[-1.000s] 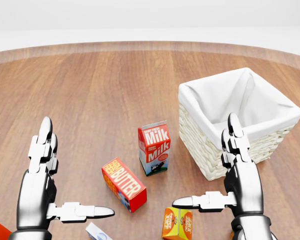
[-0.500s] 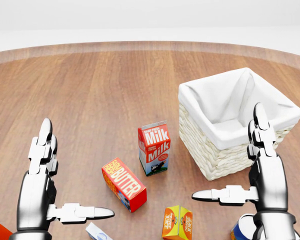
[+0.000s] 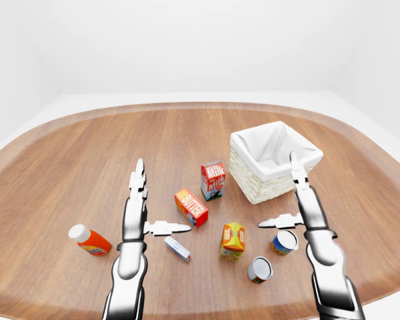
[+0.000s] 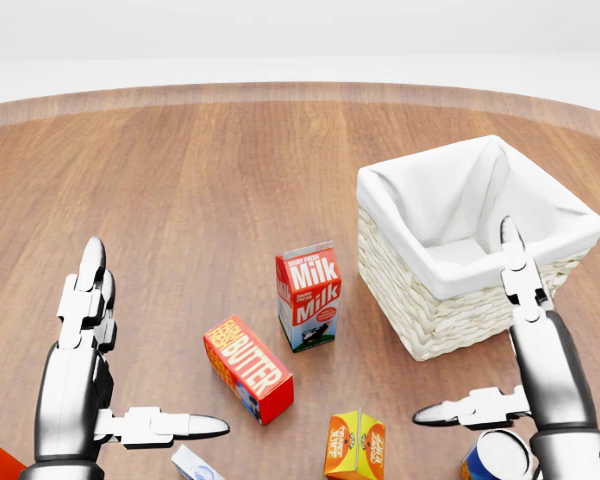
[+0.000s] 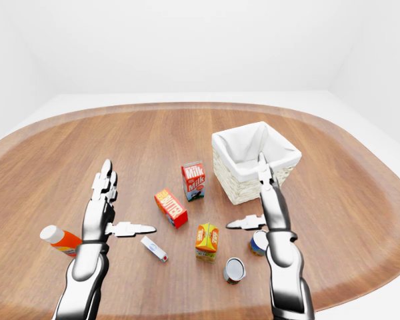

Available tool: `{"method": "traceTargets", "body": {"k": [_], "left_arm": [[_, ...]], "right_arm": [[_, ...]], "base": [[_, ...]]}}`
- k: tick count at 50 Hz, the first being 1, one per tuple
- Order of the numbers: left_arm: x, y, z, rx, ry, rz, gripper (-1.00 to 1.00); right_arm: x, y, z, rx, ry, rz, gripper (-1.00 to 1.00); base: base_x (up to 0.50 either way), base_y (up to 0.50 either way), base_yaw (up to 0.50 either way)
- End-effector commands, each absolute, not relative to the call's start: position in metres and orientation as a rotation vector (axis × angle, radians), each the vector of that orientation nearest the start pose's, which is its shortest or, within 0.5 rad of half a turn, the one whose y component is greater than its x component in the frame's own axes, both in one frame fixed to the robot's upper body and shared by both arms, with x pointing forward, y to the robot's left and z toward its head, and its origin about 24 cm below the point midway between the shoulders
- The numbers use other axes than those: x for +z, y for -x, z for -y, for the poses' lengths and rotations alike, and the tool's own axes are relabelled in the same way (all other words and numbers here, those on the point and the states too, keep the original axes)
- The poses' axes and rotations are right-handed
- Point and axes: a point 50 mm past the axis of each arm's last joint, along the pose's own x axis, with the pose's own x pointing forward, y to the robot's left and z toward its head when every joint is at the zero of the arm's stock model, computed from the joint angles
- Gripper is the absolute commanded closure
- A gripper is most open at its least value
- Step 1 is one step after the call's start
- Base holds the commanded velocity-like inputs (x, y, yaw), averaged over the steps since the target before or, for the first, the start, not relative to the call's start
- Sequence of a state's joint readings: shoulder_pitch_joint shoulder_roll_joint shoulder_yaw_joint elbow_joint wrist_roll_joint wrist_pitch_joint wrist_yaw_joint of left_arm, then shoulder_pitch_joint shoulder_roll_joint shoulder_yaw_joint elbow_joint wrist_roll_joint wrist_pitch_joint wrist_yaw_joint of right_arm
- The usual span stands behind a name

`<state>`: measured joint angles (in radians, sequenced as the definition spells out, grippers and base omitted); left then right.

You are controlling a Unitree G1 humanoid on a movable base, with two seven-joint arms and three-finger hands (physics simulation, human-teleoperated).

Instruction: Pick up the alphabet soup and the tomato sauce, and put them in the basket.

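Observation:
In the left-eye view, a blue-and-orange can, the alphabet soup (image 3: 284,242), stands by my right wrist. A can with a red label, the tomato sauce (image 3: 259,269), stands just below and left of it. The wicker basket (image 3: 253,189) with a white liner sits at the upper right, with nothing in it. My right hand (image 3: 278,193) is open, its fingers pointing up over the basket's lower edge and its thumb stretched left above the soup can (image 4: 495,458). My left hand (image 3: 161,198) is open too, left of the butter box, and holds nothing.
A milk carton (image 3: 213,180), a red butter box (image 3: 191,207), an orange juice box (image 3: 233,241) and a small white-and-blue box (image 3: 177,248) lie between the hands. An orange bottle (image 3: 89,241) lies at the far left. The wooden table's far edge runs near the top.
My right hand has moved to the right and down in the head view, uncovering the soup can below its thumb. The left hand and the objects have stayed put.

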<state>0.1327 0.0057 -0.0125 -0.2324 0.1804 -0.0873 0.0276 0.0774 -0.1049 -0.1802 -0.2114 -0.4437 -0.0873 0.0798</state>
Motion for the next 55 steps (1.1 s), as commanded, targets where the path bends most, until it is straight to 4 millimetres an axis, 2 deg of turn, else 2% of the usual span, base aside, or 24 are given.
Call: {"method": "traceTargets", "body": {"k": [1, 12, 23, 29, 37, 55], "left_arm": [[0.075, -0.226, -0.155, 0.05, -0.188, 0.195, -1.0], [0.074, -0.227, -0.155, 0.051, -0.19, 0.195, -1.0], [0.074, -0.228, -0.155, 0.052, -0.191, 0.195, -1.0], [0.075, -0.228, -0.155, 0.052, -0.192, 0.199, -1.0], [0.076, -0.227, -0.155, 0.052, -0.193, 0.202, -1.0], [0.073, -0.227, -0.155, 0.053, -0.194, 0.191, -1.0]], "right_arm": [[0.086, -0.227, 0.211, -0.099, 0.747, 0.127, -1.0], [0.083, -0.223, 0.217, -0.086, 0.843, 0.079, -1.0], [0.069, -0.219, 0.221, -0.081, 0.917, 0.001, -1.0], [0.07, -0.217, 0.22, -0.067, 0.948, -0.005, -1.0], [0.06, -0.214, 0.223, -0.059, 1.006, -0.062, -1.0], [0.053, -0.211, 0.232, -0.069, 1.053, -0.113, -1.0]], "base": [[0.0, 0.0, 0.0], [0.0, 0.0, 0.0], [0.0, 0.0, 0.0], [0.0, 0.0, 0.0], [0.0, 0.0, 0.0], [0.0, 0.0, 0.0]]}}
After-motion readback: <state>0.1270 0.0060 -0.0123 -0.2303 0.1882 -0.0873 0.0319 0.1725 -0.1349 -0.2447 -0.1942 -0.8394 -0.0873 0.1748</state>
